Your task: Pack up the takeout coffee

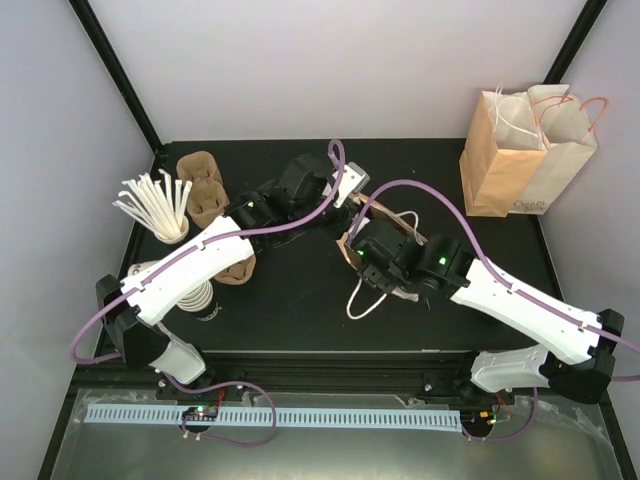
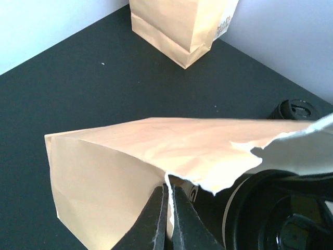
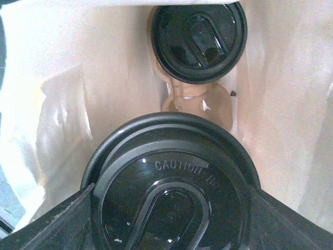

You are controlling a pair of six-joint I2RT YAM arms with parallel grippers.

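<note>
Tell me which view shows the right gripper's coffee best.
Right wrist: the takeout coffee fills the frame inside the paper bag. Left wrist shows only part of a lid; top view hides it.

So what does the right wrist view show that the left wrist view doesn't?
Only right wrist: inside the bag, a second lidded cup on a carrier, and the right hand gripping the coffee. Only left wrist: the left hand pinching the bag's torn rim, another bag behind, a black part of the right arm. Both: the bag and the coffee's lid.
</note>
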